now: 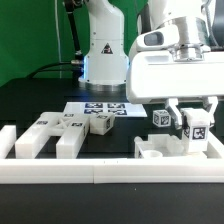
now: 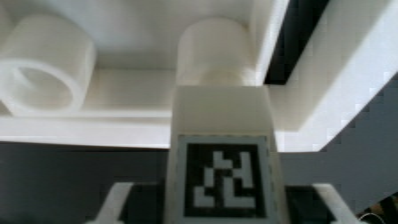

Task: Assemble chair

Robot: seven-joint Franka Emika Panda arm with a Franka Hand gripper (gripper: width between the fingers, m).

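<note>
My gripper [image 1: 192, 112] hangs low on the exterior view's right, at the near side of the table [image 1: 40, 100]. Its fingers straddle an upright tagged bar [image 1: 196, 128]. The wrist view shows that bar [image 2: 222, 165] running straight out from between my fingers, tag face up. Only slivers of my fingers [image 2: 134, 208] show at the frame's edge, so I cannot tell whether the pads press on the bar or stand just off it.

The bar's lower end is hidden where it meets the white chair part with round pegs [image 1: 160, 150]. That part lies just behind the near border rail [image 1: 100, 178], so I cannot tell whether the bar is seated. In the wrist view two of its pegs [image 2: 222, 55] show, blurred.

A small tagged cube [image 1: 160, 117] sits just to the exterior view's left of my fingers. Well apart on that side lie two long blocky pieces [image 1: 35, 138] [image 1: 70, 140] and another cube [image 1: 100, 123], in front of the marker board [image 1: 100, 107]. My own wrist housing blocks whatever lies behind it.
</note>
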